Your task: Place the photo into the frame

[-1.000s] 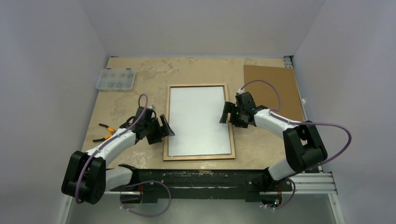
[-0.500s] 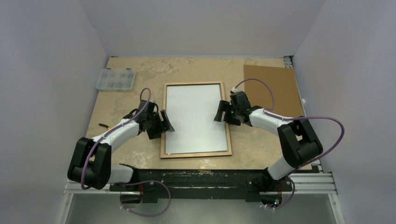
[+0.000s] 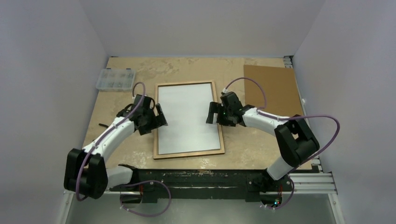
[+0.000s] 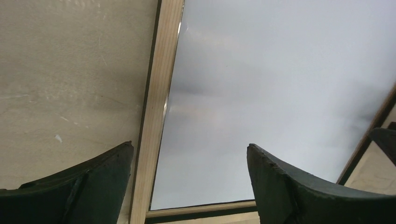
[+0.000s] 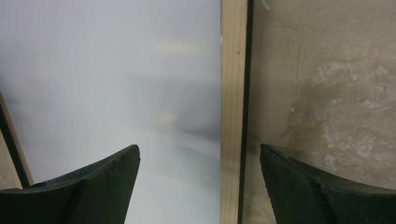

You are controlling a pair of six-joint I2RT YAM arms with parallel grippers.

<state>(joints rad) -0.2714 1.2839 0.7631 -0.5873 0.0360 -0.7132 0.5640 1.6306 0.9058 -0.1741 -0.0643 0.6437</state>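
Positions are recorded from left to right. A clear plastic compartment box (image 3: 115, 79) is seen at the far left corner of the tan mottled table top (image 3: 196, 67), well apart from all other items.

The left claw (image 3: 158, 119) is placed at the left rail of the large thin rectangular picture frame (image 3: 185, 83). In the left wrist view its two dark fingers (image 4: 79, 186) are spread wide. One is seen over bare table and the other over the sheet inside the frame, so that the rail lies between them. Nothing is clamped. Whether the tips touch the surface cannot be told.

The frame is laid flat at the middle of the table with its light tan wood side up and a thin black edge showing along the rails. It is turned slightly off square to the table. Its opening is filled by a plain white, faintly glossy sheet (image 3: 187, 116). Whether this is the photo lying face down cannot be told.

The right claw (image 3: 214, 114) is placed at the frame's right rail, about level with the left claw. In the right wrist view its fingers (image 5: 88, 186) are likewise held wide apart, one over the white sheet and one over the table, with the rail between them. Nothing is gripped.

A plain brown rectangular backing board (image 3: 275, 91) is laid flat at the far right corner of the table, apart from the frame.
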